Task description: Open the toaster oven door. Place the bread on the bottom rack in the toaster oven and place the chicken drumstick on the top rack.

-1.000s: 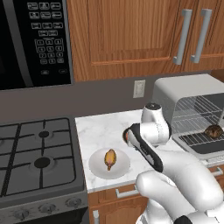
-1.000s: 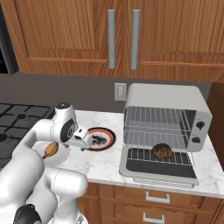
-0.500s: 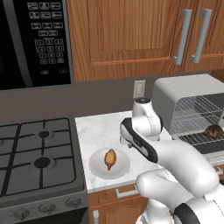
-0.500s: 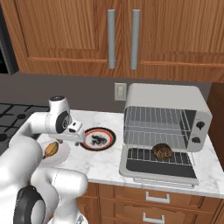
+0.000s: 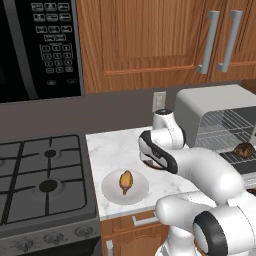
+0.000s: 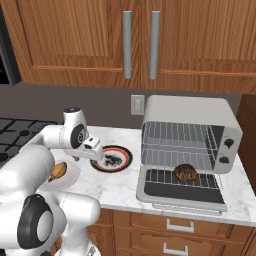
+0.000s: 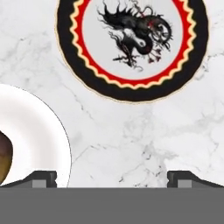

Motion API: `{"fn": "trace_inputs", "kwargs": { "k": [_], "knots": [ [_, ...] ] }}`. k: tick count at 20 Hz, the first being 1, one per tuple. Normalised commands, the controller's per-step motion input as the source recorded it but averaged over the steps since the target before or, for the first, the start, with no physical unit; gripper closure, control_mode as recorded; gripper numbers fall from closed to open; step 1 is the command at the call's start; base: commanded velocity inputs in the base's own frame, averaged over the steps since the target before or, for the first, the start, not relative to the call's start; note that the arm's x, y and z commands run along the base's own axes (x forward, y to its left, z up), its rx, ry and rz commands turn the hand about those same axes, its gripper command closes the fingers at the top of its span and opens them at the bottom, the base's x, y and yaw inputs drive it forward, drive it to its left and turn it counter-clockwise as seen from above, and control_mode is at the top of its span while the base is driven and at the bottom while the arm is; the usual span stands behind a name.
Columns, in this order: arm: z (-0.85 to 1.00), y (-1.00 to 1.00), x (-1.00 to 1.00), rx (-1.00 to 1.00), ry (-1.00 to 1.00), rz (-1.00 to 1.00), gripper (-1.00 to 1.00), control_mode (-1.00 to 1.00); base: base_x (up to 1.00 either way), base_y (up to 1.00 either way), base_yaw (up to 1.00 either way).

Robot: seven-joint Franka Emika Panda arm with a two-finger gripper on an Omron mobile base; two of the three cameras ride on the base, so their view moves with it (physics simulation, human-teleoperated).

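Right base view shows the toaster oven (image 6: 187,145) standing at the right end of the marble counter (image 6: 120,182), its door (image 6: 181,191) already dropped flat and open toward the robot. Inside, the top rack (image 6: 181,137) is bare, and the bread (image 6: 185,173) sits on the bottom rack (image 6: 165,176). That half of the job looks done, so the step in hand is judged to be fetching the chicken drumstick (image 5: 125,181).

The drumstick lies on a white plate (image 5: 111,192) near the counter's front edge, just beside the stove (image 5: 42,182). Between that plate and the oven sits a second plate with a red and black rim (image 7: 133,48), holding no food.

The gripper (image 7: 112,177) hangs over bare marble between the two plates, fingers spread wide and holding nothing. In the hand view the white plate's edge and a sliver of the drumstick (image 7: 3,159) show at the left border.

To do this step well, the hand should shift toward the white plate until the drumstick sits between the fingers, then turn so they close across its narrow width rather than along its length. It should descend straight, stop short of scraping the plate, and grip near the thicker middle so the piece does not pivot when lifted.
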Motion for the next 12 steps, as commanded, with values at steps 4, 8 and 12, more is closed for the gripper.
{"fn": "trace_inputs", "kwargs": {
  "k": [4,8,12],
  "knots": [
    [-0.17,-0.37,0.11,-0.01,-0.02,-0.38,-1.0,-1.0,0.0,0.0,0.0],
    [-0.17,-0.51,0.0,0.0,-0.04,-0.36,-1.0,-1.0,0.0,0.0,0.0],
    [-0.08,-0.69,-0.06,0.0,0.05,-0.2,-1.0,-1.0,0.0,0.0,0.0]
  ]
}}
